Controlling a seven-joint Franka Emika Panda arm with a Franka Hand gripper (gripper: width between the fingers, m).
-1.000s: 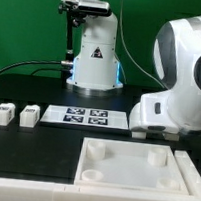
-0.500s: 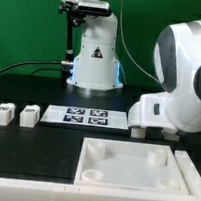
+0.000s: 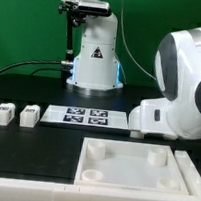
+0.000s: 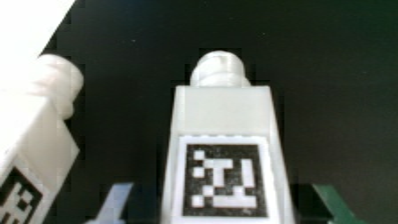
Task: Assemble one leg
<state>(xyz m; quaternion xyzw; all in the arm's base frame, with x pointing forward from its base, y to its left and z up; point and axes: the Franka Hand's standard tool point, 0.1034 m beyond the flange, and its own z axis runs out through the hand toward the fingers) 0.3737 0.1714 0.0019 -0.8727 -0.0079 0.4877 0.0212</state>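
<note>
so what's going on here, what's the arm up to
The arm is going for a leg. In the wrist view its tool straddles one leg lying on the black table, with a dark gap on either side, so it looks open and not gripping yet. A second leg lies close beside it. In the exterior view the arm hides the tool. The square piece sits in front, its visible sockets empty.
</note>
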